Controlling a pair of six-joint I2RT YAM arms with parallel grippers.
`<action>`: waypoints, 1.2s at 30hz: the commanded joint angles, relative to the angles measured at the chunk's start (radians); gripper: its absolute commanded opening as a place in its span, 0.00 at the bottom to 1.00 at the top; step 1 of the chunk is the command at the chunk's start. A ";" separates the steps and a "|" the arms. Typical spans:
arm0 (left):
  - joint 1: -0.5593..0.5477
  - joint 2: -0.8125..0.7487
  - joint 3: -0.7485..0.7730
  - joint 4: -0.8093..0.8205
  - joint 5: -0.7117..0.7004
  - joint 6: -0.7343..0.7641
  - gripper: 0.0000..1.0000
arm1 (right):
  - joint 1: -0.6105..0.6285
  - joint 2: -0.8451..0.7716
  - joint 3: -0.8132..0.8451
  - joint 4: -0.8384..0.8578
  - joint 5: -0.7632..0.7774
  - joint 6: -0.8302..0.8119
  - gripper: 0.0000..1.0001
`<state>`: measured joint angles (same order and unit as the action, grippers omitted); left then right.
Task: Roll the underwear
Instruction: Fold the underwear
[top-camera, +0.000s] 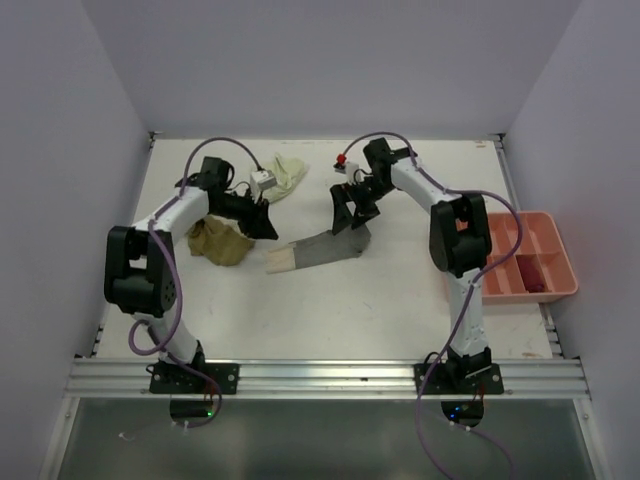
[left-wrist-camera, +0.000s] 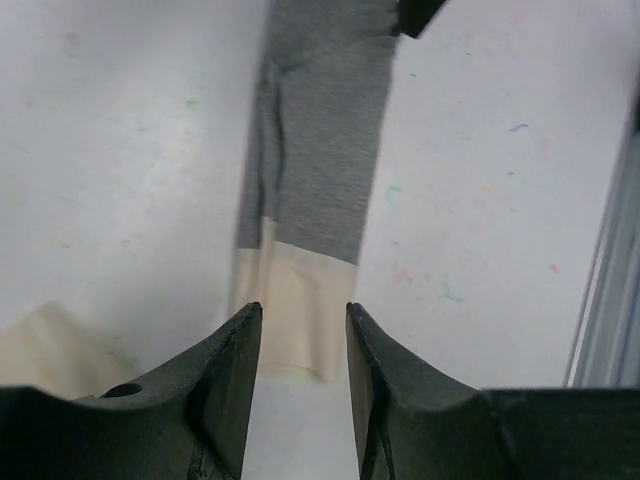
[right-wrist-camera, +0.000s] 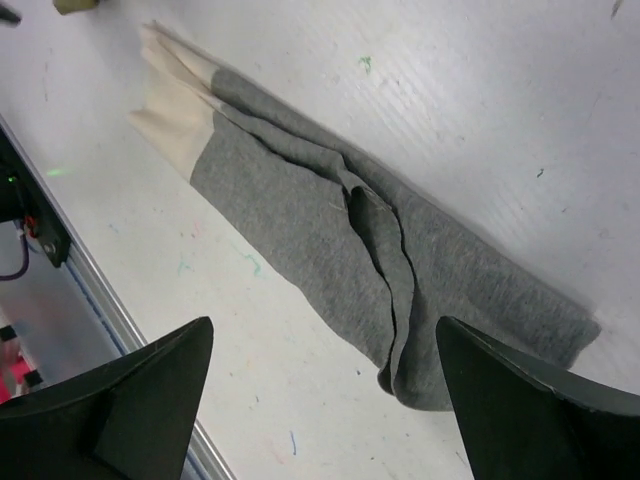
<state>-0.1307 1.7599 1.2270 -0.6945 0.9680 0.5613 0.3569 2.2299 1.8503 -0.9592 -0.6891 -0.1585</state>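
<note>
Grey underwear (top-camera: 318, 250), folded into long strip, cream band at left end, lies flat mid-table (top-camera: 400, 310). Table white, flecked with small coloured marks; plain white walls around. Left gripper (left-wrist-camera: 300, 312) partly spread just over cream end, pinching nothing. Right gripper (right-wrist-camera: 322, 335) spread wide above grey end, empty. Olive-tan garment (top-camera: 222, 243) under left arm; pink tray (top-camera: 565, 262) at right.

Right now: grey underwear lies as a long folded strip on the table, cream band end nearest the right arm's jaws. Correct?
Wrong arm. The cream band of the grey underwear sits nearest the left gripper, ahead of its jaws in the left wrist view; the right gripper hangs over the grey end. Long folded strip on the table: yes.
</note>
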 joint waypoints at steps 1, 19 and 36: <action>-0.015 0.061 0.100 0.138 -0.213 -0.078 0.44 | -0.004 -0.090 0.052 -0.032 0.022 0.002 0.99; -0.110 0.173 -0.010 0.099 -0.281 0.031 0.62 | -0.006 -0.366 -0.352 0.039 0.140 0.100 0.99; -0.193 -0.046 -0.268 0.018 -0.152 0.087 0.61 | -0.004 -0.113 -0.252 0.106 0.105 0.151 0.99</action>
<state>-0.3107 1.7462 0.9714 -0.6415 0.7906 0.6090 0.3569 2.0602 1.5265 -0.8955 -0.5674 -0.0372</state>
